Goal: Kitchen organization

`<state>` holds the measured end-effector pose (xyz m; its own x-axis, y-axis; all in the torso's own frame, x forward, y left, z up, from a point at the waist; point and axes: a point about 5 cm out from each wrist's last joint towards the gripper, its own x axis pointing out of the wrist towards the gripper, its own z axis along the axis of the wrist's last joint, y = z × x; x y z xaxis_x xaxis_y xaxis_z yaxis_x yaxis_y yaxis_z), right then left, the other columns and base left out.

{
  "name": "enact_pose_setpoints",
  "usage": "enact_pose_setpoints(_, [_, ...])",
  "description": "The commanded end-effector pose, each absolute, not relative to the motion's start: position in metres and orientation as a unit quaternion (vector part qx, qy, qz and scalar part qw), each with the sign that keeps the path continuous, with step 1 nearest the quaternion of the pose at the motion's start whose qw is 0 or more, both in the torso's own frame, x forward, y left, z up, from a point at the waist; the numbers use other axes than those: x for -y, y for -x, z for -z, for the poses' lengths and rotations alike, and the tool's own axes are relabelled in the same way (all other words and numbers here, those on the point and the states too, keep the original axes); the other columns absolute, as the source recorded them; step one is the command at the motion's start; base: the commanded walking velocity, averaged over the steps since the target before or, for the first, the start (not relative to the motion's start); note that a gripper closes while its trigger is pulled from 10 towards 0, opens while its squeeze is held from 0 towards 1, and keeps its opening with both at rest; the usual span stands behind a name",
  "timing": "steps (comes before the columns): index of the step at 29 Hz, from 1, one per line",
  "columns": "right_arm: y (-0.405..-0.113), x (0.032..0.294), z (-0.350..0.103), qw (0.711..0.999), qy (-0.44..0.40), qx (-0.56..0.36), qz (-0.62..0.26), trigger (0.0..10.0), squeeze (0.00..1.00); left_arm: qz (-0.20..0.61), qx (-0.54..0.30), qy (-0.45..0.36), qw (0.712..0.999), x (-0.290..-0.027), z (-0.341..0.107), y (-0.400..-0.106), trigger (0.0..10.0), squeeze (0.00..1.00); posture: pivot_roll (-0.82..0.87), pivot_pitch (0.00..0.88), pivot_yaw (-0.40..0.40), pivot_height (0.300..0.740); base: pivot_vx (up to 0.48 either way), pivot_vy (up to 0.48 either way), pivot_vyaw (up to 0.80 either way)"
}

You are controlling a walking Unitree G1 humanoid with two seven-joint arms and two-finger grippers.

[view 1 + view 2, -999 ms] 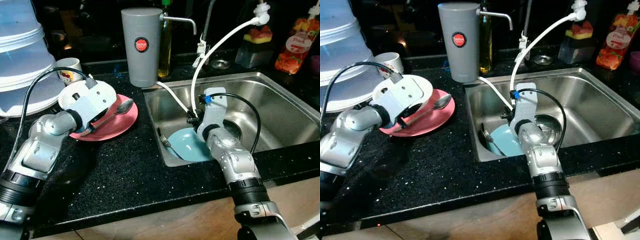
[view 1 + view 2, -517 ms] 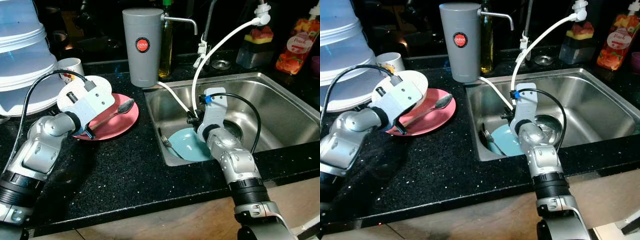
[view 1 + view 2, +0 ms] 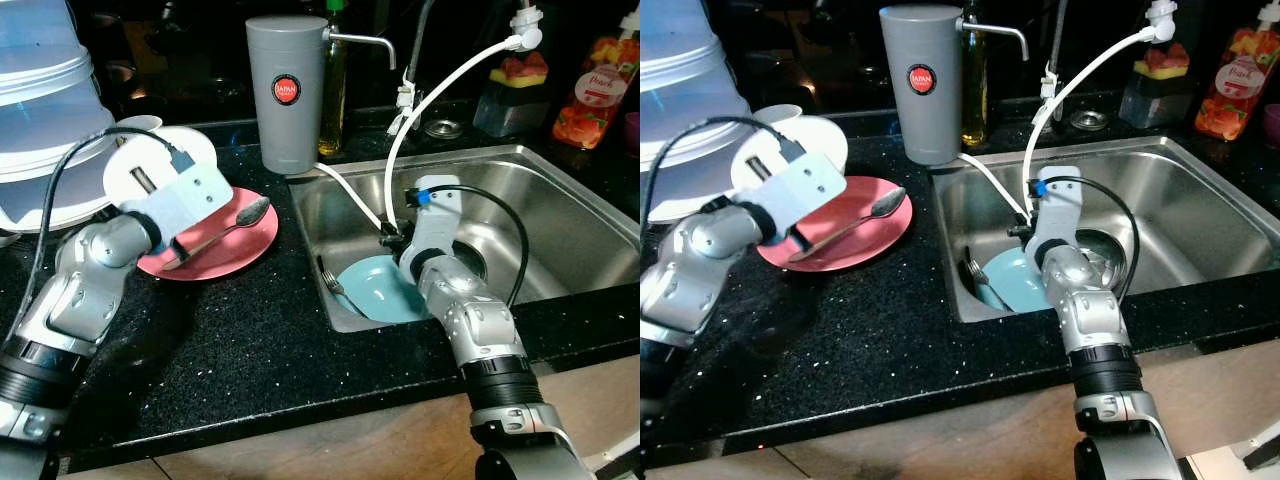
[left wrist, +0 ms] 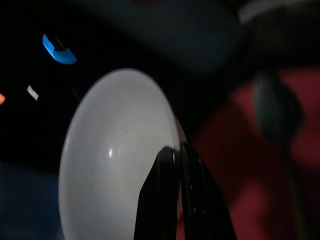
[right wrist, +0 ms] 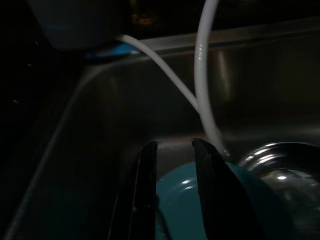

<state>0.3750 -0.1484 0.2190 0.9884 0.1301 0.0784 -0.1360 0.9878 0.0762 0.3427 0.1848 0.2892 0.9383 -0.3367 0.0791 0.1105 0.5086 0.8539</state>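
Nearest, inside the sink [image 3: 560,215], the right gripper [image 5: 175,150] hovers with its fingers parted over the rim of the blue bowl [image 3: 375,290]; nothing is held. A fork [image 3: 331,280] lies against the bowl's left edge.

On the counter [image 3: 250,350], the left gripper [image 4: 176,152] has its fingers pinched together on the rim of the white bowl [image 4: 115,155], raised and tilted just above the far-left edge of the red plate [image 3: 225,250]. A spoon [image 3: 225,230] rests across that plate.

Step in hand, by judgement: clearing the white bowl off the plate. The next move calls for carrying it clear without nudging the spoon, then setting it down level.

Farther back stands a grey canister [image 3: 286,90]
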Motion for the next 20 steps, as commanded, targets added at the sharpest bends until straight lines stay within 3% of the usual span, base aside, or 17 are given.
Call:
enact_pose_setpoints(1, [-0.374,0.145,-0.228,0.993,-0.071,0.052,-0.073,10.0,0.00,0.175,0.182,-0.493,0.833,-0.163,-0.296,-0.334,0.0,0.00,0.06,0.045,0.068,0.740,0.000,0.000,0.00])
enact_pose_setpoints(6, [-0.372,0.139,-0.245,0.980,-0.153,0.090,-0.096,10.0,0.02,0.270,0.193,-0.499,0.801,-0.137,-0.276,-0.322,0.0,0.00,0.06,0.045,0.069,0.740,0.000,0.000,0.00])
enact_pose_setpoints(7, [-0.371,0.138,-0.251,0.974,-0.176,0.105,-0.102,10.0,0.20,0.285,0.186,-0.502,0.795,-0.135,-0.269,-0.320,0.0,0.00,0.06,0.045,0.070,0.740,0.000,0.000,0.00])
enact_pose_setpoints(8, [-0.369,0.137,-0.258,0.966,-0.203,0.120,-0.110,10.0,1.00,0.299,0.179,-0.499,0.793,-0.133,-0.261,-0.318,0.0,0.00,0.06,0.045,0.070,0.740,0.000,0.000,0.00])
enact_pose_setpoints(15, [-0.359,0.128,-0.286,0.920,-0.292,0.178,-0.192,10.0,1.00,0.346,0.168,-0.509,0.770,-0.129,-0.235,-0.312,0.0,0.00,0.06,0.046,0.072,0.740,0.000,0.000,0.00])
enact_pose_setpoints(19, [-0.356,0.112,-0.281,0.924,-0.249,0.139,-0.254,10.0,1.00,0.357,0.176,-0.508,0.764,-0.124,-0.234,-0.311,0.0,0.00,0.06,0.047,0.072,0.740,0.000,0.000,0.00])
enact_pose_setpoints(20, [-0.354,0.105,-0.277,0.927,-0.224,0.122,-0.275,10.0,0.00,0.362,0.181,-0.508,0.761,-0.121,-0.235,-0.311,0.0,0.00,0.06,0.046,0.072,0.740,0.000,0.000,0.00])
